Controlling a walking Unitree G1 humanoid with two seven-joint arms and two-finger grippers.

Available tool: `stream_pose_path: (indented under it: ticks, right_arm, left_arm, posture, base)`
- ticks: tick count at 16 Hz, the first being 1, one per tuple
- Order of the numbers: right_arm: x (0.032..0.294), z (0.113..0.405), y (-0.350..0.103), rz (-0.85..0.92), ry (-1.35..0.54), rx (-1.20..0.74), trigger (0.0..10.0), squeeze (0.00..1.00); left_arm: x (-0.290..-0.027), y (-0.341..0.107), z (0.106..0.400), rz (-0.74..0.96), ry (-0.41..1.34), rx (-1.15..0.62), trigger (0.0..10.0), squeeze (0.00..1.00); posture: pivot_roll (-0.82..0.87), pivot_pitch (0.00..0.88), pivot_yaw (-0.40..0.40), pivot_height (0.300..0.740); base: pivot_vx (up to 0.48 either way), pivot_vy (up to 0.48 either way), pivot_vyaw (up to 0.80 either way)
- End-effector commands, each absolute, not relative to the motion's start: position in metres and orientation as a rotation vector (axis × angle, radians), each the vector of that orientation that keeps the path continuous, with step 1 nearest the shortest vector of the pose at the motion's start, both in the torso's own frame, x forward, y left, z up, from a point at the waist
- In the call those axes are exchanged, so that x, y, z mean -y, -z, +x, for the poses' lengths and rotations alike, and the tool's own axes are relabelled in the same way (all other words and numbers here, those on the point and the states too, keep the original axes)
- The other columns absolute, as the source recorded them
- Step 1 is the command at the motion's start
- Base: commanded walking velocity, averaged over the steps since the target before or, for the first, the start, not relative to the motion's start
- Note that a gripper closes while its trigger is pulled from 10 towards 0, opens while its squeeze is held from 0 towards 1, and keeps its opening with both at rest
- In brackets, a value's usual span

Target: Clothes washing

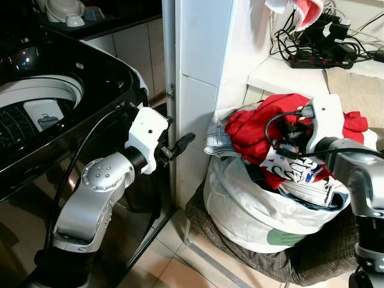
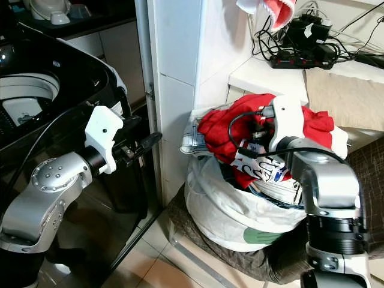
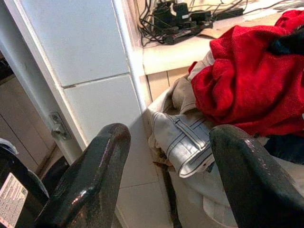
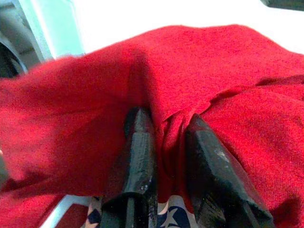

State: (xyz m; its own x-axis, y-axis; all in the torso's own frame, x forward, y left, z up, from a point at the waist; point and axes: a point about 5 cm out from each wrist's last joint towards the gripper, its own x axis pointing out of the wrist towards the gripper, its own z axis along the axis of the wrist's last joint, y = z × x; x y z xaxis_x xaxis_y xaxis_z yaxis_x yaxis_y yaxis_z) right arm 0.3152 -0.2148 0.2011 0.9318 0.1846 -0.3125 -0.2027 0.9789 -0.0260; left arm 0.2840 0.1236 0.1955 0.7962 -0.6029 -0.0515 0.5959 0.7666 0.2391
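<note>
1. Right gripper (image 4: pixel 164 142): buried in the laundry pile, its 2 black fingers pinched on a fold of the red garment (image 1: pixel 255 129).
2. Red garment: lies on top of the heap in the white laundry bag (image 1: pixel 246 210), which sits on a brown cloth-covered support beside the white tiled wall (image 1: pixel 198 90), below a ledge.
3. Left gripper (image 3: pixel 168 156): fingers spread apart, holding nothing, raised in the gap between the washing machine (image 1: pixel 54 114) and the tiled wall, pointing towards the bag.
4. Washing machine: black top-loader at the robot's left, lid up, drum opening visible.
5. Other bag contents: a pale grey folded garment (image 3: pixel 183 142) beneath the red one, which has a white and navy print (image 1: pixel 297 171) near the right wrist.
6. Ledge: carries a black power strip (image 1: pixel 315 60) with tangled cables.
</note>
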Motion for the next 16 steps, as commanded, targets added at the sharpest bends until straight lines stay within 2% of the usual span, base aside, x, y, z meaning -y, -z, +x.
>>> stream_pose_path:
  ticks: [1,5,7,8,9,11,16]
  right_arm:
    - [0.214,0.315,-0.222,-0.02,-0.22,-0.236,0.0,0.0]
    - [0.201,0.309,-0.295,0.126,-0.393,0.05,0.0,0.0]
    - [0.19,0.306,-0.322,0.197,-0.511,0.14,0.0,0.0]
    - [0.185,0.305,-0.326,0.225,-0.566,0.153,0.0,0.0]
    - [0.182,0.304,-0.326,0.243,-0.6,0.152,0.0,0.0]
    - [0.166,0.304,-0.324,0.324,-0.716,0.139,0.0,0.0]
    - [0.142,0.301,-0.322,0.406,-0.812,0.123,0.0,0.0]
  left_arm:
    - [-0.121,-0.199,0.283,0.253,0.662,0.047,10.0,0.0]
    - [-0.127,-0.218,0.292,0.197,0.562,0.128,10.0,0.0]
    - [-0.127,-0.25,0.301,0.104,0.509,0.261,10.0,0.0]
    - [-0.124,-0.264,0.304,-0.009,0.526,0.309,10.0,0.4]
    - [-0.121,-0.274,0.305,-0.089,0.548,0.346,10.0,1.0]
    - [-0.102,-0.295,0.305,-0.189,0.707,0.409,10.0,1.0]
    - [-0.073,-0.285,0.303,-0.187,0.847,0.327,10.0,1.0]
  posture:
    - [-0.05,0.0,-0.023,0.74]
    - [-0.06,0.0,-0.023,0.74]
    - [-0.06,0.0,-0.036,0.74]
    - [-0.05,0.0,-0.043,0.74]
    - [-0.05,0.0,-0.048,0.74]
    - [-0.05,0.0,-0.053,0.74]
    - [-0.06,0.0,-0.053,0.74]
  base:
    - [0.0,0.0,0.0]
    - [0.0,0.0,0.0]
    - [0.0,0.0,0.0]
    - [0.0,0.0,0.0]
    - [0.0,0.0,0.0]
    - [0.0,0.0,0.0]
    - [0.0,0.0,0.0]
